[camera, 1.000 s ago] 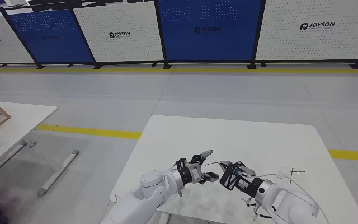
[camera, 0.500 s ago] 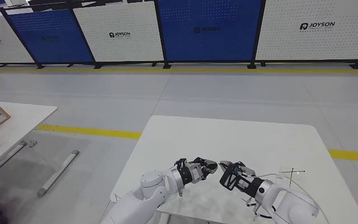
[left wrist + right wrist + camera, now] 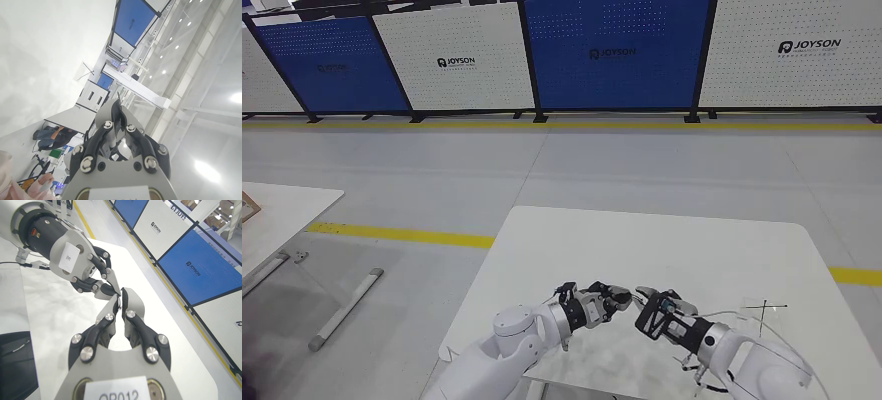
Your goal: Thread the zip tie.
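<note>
In the lower middle of the top view, the left pincer (image 3: 618,297) and the right pincer (image 3: 646,298) meet tip to tip above the near part of the white bench (image 3: 662,240). The left one comes in from the lower left of the frame and the right one from the lower right.

In the left wrist view, the left pincer is closed on the zip tie (image 3: 119,98). It is a thin black strip clamped between the dark pads, with a short pointed end sticking out past the fingertips.

In the right wrist view, the two pincers touch or nearly touch at their tips near the frame's centre. The right pincer's fingers are drawn almost together, and a small piece of the zip tie is pinched in the narrow slot between them. How the two ends of the tie sit against each other is too small to make out.

Some thin crossed strands (image 3: 764,305) lie on the bench at the lower right of the top view, well apart from the pincers. Another white bench (image 3: 282,210) stands at the left edge. Blue and white panels (image 3: 612,50) run across the top of the frame, beyond a yellow floor line (image 3: 402,235).
</note>
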You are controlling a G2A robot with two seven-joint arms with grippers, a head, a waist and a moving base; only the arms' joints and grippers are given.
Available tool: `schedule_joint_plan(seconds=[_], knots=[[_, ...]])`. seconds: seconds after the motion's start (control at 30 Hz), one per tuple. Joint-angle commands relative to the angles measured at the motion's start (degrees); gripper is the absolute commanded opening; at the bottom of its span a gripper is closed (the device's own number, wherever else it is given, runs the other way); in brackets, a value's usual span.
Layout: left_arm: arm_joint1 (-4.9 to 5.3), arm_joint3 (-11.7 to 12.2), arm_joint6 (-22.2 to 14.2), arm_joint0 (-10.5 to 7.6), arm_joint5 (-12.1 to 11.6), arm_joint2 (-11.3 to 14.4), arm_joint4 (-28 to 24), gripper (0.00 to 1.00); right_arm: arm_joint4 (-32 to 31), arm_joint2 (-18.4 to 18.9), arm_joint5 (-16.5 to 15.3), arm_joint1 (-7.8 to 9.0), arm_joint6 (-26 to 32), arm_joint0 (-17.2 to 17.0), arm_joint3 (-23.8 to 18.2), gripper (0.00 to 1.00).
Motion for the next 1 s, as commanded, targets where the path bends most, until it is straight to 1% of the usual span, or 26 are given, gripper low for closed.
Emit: schedule_joint_plan(seconds=[0.0,0.03,0.07,0.13,0.17,0.2,0.27,0.3,0.33,0.37,0.4,0.43,0.47,0.5,0.87,0.9,0.97], knots=[[0.00,0.29,0.96,0.18,-1.89,0.10,2.33,0.00,1.11,1.56,0.58,0.10,-0.32,-0.73,0.08,1.00],[-0.03,0.48,1.12,0.30,-2.45,0.36,3.10,0.00,2.37,2.46,0.78,0.17,-0.78,-1.28,0.17,1.00],[-0.04,0.69,1.04,0.37,-2.54,0.60,3.60,0.00,4.29,3.63,1.50,0.23,-1.47,-2.02,0.41,1.00],[0.00,0.95,1.87,0.32,-3.98,0.92,6.94,0.00,8.15,6.08,1.85,0.46,-1.28,-3.69,0.93,1.00],[0.00,1.02,2.32,0.41,-4.72,1.18,8.52,0.00,11.27,7.29,2.95,0.49,-0.79,-4.60,1.52,1.00],[0.00,1.05,2.44,0.55,-5.13,1.57,9.91,0.00,14.86,8.61,3.47,0.54,0.68,-5.35,1.58,1.00],[0.06,1.06,2.19,0.51,-5.18,1.92,11.94,0.00,21.05,10.24,3.68,0.59,3.96,-6.19,2.26,1.00],[0.10,1.06,2.37,0.52,-5.63,2.07,13.46,0.00,25.16,10.89,3.84,0.56,5.98,-6.48,2.75,1.00],[0.13,1.04,2.67,0.62,-6.27,2.39,15.52,0.00,31.92,11.48,3.70,0.48,9.47,-6.54,3.60,1.00],[0.16,0.94,2.85,0.72,-6.98,2.72,17.32,0.00,36.72,11.89,3.32,0.42,12.13,-6.13,4.31,1.00],[0.18,0.86,3.04,0.86,-7.90,3.12,19.30,0.00,42.45,12.03,3.36,0.32,15.22,-5.76,5.56,1.00],[0.18,0.75,3.41,1.15,-9.51,3.59,21.67,0.00,49.73,11.95,3.48,0.16,20.01,-4.66,7.31,1.00],[0.15,0.78,3.67,1.42,-10.67,3.88,22.69,0.00,51.08,12.00,3.58,0.12,21.00,-4.22,7.73,1.00],[0.11,0.88,3.91,1.60,-11.15,4.02,22.94,0.00,51.08,12.00,3.58,0.12,21.00,-4.22,7.73,1.00],[0.10,0.90,4.08,1.58,-11.25,4.00,23.13,0.00,51.08,12.00,3.58,0.12,21.00,-4.22,7.73,1.00],[0.10,0.75,5.20,1.51,-12.14,4.01,25.07,0.00,53.86,11.62,3.14,-0.06,20.39,-4.71,8.42,1.00],[0.04,0.46,6.77,1.91,-13.86,4.32,27.41,0.00,60.46,10.99,1.52,-0.38,22.35,-3.87,11.22,1.00]])
